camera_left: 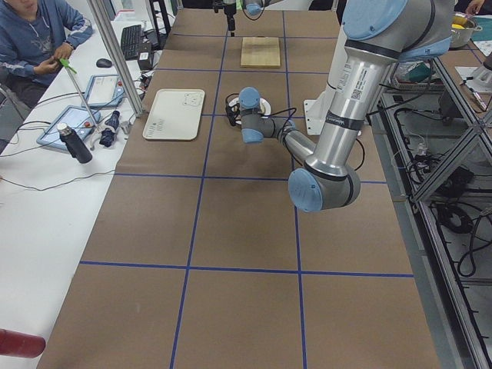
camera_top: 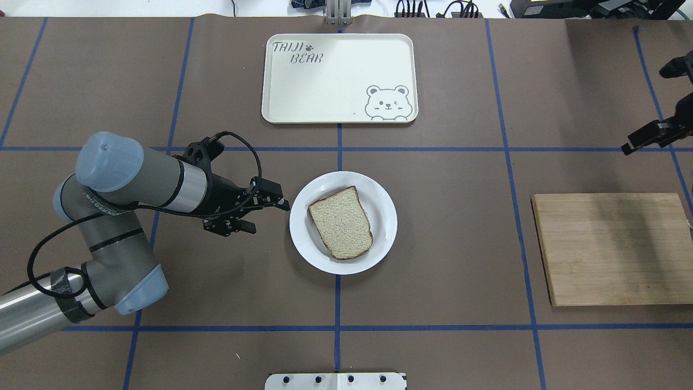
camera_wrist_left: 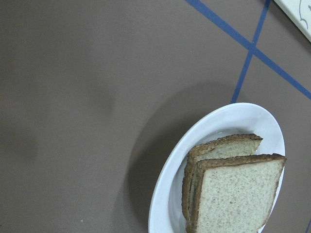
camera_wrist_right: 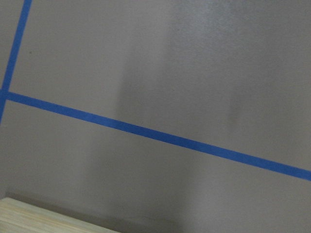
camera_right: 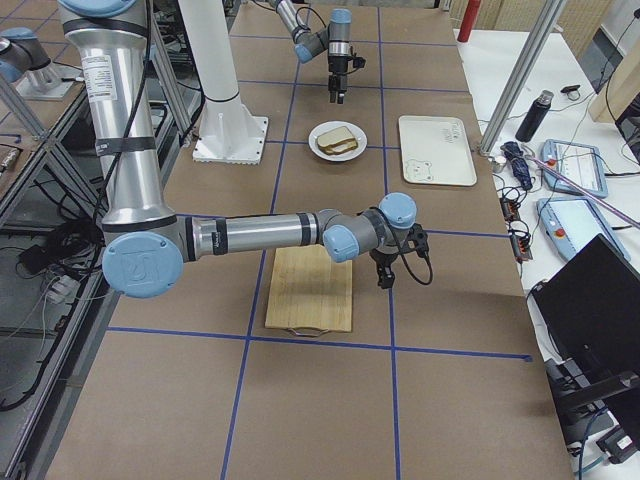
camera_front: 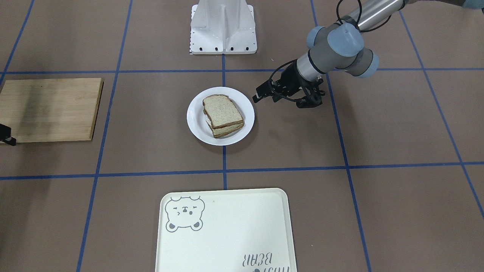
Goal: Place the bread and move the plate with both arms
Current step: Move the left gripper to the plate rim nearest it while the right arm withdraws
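Note:
The white plate (camera_top: pixel 385 201) (camera_front: pixel 196 121) sits at the table's middle. On it lies a stack of slices, and the bread (camera_top: pixel 341 222) (camera_front: pixel 222 110) is the top slice. In the left wrist view the plate (camera_wrist_left: pixel 164 204) and bread (camera_wrist_left: pixel 233 199) fill the lower right. My left gripper (camera_top: pixel 269 218) (camera_front: pixel 280 101) hovers just beside the plate's rim, apart from it, open and holding nothing. My right gripper (camera_top: pixel 644 108) is far off at the table's right edge, beyond the board, open and holding nothing.
A wooden cutting board (camera_top: pixel 612 246) (camera_front: pixel 49 109) lies bare on my right side. The cream bear tray (camera_top: pixel 335 81) (camera_front: pixel 227 234) lies bare across the table from me. The white stand (camera_front: pixel 223 28) is at my base. A person (camera_left: pixel 38 38) sits at a side desk.

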Motion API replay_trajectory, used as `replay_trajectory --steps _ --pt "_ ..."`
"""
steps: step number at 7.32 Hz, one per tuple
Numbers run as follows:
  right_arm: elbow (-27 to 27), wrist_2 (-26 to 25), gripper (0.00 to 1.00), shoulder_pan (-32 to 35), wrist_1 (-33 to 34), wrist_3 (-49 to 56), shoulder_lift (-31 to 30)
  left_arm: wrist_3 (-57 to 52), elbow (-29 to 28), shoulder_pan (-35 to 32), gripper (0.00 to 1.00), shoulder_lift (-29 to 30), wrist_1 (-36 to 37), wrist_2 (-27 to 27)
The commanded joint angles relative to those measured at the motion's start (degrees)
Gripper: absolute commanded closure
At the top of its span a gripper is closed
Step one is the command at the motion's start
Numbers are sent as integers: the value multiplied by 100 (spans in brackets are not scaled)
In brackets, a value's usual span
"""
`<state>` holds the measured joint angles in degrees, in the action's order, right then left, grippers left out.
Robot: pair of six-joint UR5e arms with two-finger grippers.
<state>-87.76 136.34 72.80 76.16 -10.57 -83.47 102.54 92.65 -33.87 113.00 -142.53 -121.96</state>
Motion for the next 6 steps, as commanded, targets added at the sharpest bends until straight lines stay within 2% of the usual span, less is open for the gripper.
replay_trajectory --steps 1,4,6 --pt "-48 -20 0 339 478 538 -3 47 -264 143 3 64 -387 345" --pt "-101 -20 0 401 479 547 -3 223 -888 548 7 108 -1451 936" --pt "-188 -20 0 410 479 547 -46 371 -889 592 20 195 -1506 954"
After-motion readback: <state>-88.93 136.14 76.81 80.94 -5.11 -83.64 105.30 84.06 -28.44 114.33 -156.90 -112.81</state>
